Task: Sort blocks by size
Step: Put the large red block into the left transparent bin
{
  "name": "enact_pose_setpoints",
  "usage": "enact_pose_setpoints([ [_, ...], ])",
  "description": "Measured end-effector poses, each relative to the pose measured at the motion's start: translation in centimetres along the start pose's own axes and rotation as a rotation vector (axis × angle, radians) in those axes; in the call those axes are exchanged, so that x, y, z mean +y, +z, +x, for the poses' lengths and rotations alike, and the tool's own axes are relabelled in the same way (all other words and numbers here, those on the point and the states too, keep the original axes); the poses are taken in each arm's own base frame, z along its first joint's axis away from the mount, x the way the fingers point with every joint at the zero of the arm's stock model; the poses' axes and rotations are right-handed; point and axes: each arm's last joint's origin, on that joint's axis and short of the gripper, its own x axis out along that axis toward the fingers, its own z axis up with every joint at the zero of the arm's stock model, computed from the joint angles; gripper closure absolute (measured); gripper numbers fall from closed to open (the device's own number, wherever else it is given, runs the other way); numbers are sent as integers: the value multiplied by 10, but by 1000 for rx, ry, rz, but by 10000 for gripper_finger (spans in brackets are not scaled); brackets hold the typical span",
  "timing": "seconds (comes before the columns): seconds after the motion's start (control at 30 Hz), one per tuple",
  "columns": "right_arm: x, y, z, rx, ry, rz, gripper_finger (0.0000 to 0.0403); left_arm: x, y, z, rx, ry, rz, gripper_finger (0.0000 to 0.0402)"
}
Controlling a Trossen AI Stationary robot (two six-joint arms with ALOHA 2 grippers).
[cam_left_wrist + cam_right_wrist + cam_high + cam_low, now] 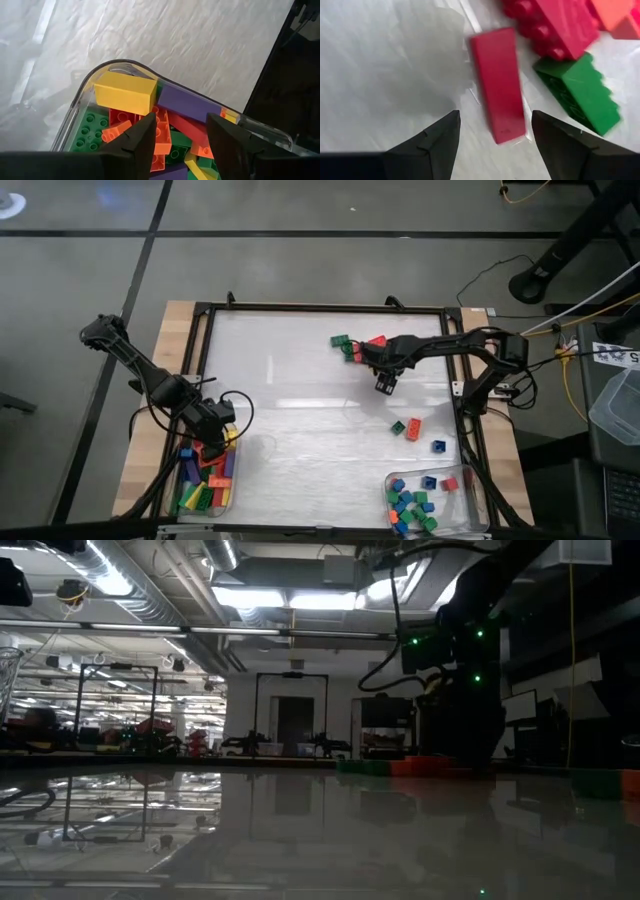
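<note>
The blocks are small studded bricks. My right gripper (384,383) (495,145) is open above the table, just short of a long red brick (497,85) that lies flat on the white surface. Beyond that brick lie a green brick (577,92), a red studded brick (555,25) and an orange one (615,12); in the high view this is a cluster (352,345). My left gripper (215,442) (180,135) is open and empty over the left tray (85,90), which holds long bricks with a yellow brick (125,92) on top.
A green (398,427), an orange (413,429) and a blue brick (438,446) lie loose at the right. A clear tray (478,498) with several small bricks stands at the near right corner. A black frame (205,380) borders the white mat.
</note>
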Motion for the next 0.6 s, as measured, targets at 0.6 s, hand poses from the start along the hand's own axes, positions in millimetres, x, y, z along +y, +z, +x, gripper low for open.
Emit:
enact_pose_setpoints([
  [0.6, 6, -4, 12, -35, 158, 3, 303, -5, 5, 0, -92, -35, -2, 240],
])
